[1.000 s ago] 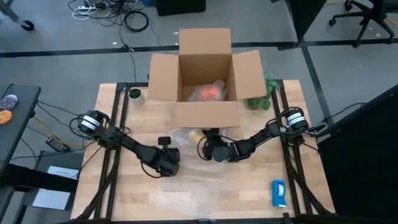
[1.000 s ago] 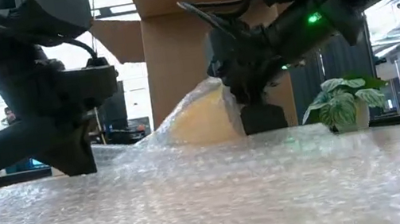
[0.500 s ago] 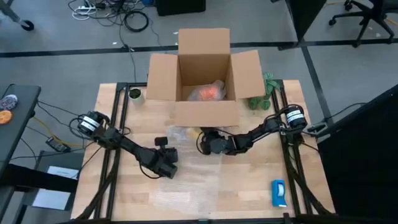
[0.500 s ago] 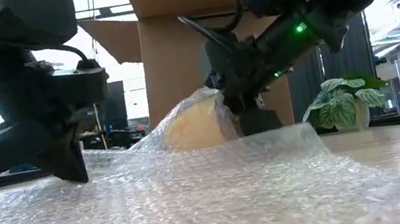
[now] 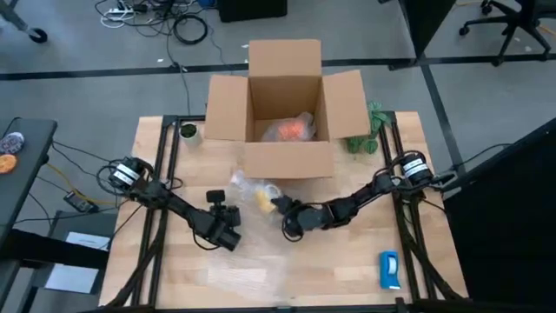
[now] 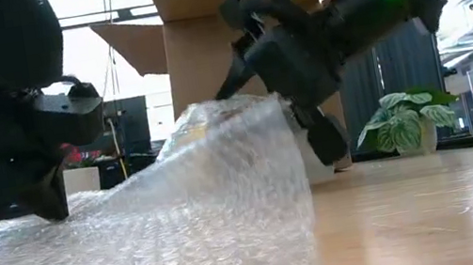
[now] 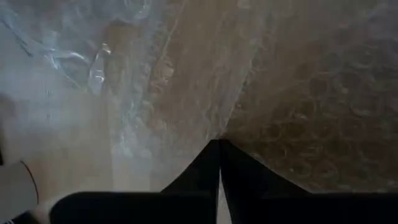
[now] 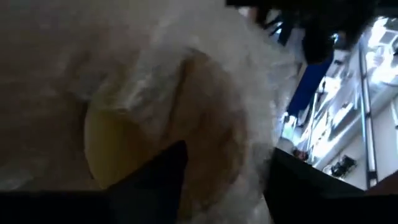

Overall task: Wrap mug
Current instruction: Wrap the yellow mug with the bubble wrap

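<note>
A sheet of bubble wrap (image 6: 183, 217) lies on the table and is folded up over a rounded yellow thing (image 5: 261, 197), which also shows in the right wrist view (image 8: 118, 146). My right gripper (image 5: 289, 217) is open at the bundle's right side, with the wrapped bulge ahead between its fingers. My left gripper (image 7: 219, 149) is shut on the wrap left of the bundle, low on the table (image 5: 228, 228). An orange mug (image 5: 294, 129) in clear wrap lies inside the cardboard box (image 5: 287, 161). My left gripper pinches the bubble wrap (image 7: 249, 124) at its fingertips, coming down at a slant from the table's left. Creases fan out from the tips, and the sheet there lies low on the table. My right gripper's lower finger (image 6: 323, 138) stands against the wrap's raised edge (image 6: 295, 152); I cannot tell whether it touches.
The open box stands at the table's far middle. A small plant (image 5: 365, 132) is right of it and a small pot (image 5: 188, 132) left of it. A flat blue-and-white object (image 5: 390, 269) lies near the front right corner. Bare wood (image 6: 440, 214) shows right of the wrap.
My right gripper has swung toward the near edge and its fingers have spread. The wrap's right part has come off the table and folded over the yellow thing, leaving bare wood on the right. My left gripper has drawn back toward the table's left edge, still shut.
</note>
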Action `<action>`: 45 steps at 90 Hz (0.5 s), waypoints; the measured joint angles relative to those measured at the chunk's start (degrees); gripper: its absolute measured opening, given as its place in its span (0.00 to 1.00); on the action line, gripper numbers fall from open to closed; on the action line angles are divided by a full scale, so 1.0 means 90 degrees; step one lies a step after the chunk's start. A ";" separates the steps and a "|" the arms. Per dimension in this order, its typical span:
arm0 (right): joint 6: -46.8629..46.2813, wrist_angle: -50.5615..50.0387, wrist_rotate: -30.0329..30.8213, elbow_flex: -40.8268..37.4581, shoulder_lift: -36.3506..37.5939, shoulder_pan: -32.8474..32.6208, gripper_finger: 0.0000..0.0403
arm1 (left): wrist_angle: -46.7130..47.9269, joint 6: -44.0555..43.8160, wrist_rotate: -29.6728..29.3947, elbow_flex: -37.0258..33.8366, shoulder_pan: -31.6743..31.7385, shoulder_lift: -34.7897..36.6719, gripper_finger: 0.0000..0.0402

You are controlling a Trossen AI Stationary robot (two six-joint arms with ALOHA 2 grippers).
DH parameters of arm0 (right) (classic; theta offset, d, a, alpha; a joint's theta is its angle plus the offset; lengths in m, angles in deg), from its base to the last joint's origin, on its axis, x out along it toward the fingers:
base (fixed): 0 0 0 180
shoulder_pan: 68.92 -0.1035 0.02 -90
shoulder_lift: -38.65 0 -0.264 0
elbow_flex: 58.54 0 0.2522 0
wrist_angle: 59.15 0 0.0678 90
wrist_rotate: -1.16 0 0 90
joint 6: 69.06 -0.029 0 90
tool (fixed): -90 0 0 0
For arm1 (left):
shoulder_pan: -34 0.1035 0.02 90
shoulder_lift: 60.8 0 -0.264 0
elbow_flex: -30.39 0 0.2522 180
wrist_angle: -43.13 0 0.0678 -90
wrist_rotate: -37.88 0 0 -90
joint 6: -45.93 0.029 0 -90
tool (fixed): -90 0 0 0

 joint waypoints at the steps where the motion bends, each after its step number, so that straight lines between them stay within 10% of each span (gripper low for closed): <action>1: -0.0007 0.0002 0.0000 0.0023 0.0000 -0.0003 0.43 | -0.0006 -0.0001 0.0000 0.0000 0.0000 0.0000 0.00; 23: -0.1345 0.0000 0.0733 0.0251 -0.0002 -0.0236 0.45 | 0.0013 -0.0142 -0.0005 0.0000 -0.0010 0.0000 0.00; 45: -0.5317 -0.0136 0.2058 0.0251 0.0036 -0.0764 0.45 | -0.0028 -0.0169 -0.0080 -0.0002 -0.0012 0.0000 0.00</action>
